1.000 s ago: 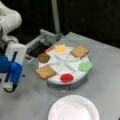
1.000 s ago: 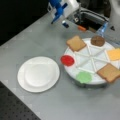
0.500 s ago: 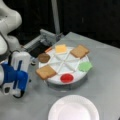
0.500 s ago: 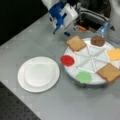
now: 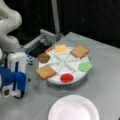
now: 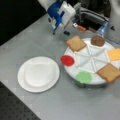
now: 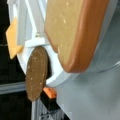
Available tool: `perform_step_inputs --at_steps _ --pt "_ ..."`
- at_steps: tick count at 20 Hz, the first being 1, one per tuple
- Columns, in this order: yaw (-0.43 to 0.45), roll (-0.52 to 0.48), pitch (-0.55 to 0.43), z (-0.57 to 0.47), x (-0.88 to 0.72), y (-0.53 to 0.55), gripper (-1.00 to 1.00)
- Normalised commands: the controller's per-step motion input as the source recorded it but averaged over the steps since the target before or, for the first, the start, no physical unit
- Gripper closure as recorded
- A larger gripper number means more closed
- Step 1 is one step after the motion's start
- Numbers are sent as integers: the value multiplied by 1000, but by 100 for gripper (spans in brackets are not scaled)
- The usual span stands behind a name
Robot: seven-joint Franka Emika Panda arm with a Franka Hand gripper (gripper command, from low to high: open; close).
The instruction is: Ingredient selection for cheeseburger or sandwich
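the grey table (image 5: 105, 60) is carrying everything, its matte top lying flat across both front views. the round white divided tray (image 5: 65, 65) is sitting at the middle of a front view, its ribs splitting it into wedges so each ingredient is staying apart. the white paper plate (image 5: 73, 109) is waiting bare at the lower middle, likely as the spot for building the sandwich. the claw (image 5: 11, 93) is hanging at the lower left, beside the tray and nearest the near bread slice (image 5: 45, 71); it is released, not clenched. the far bread slice (image 5: 79, 51), yellow cheese (image 5: 60, 48), rough brown patty (image 5: 44, 58), green piece (image 5: 85, 66) and red disc (image 5: 66, 78) are all resting in their wedges.
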Motion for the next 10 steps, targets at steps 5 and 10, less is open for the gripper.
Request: perform_step_inputs --at_steps 5,10 --pt "99 376 -94 -296 312 -339 -100" --pt "99 357 -95 -342 362 -277 -100"
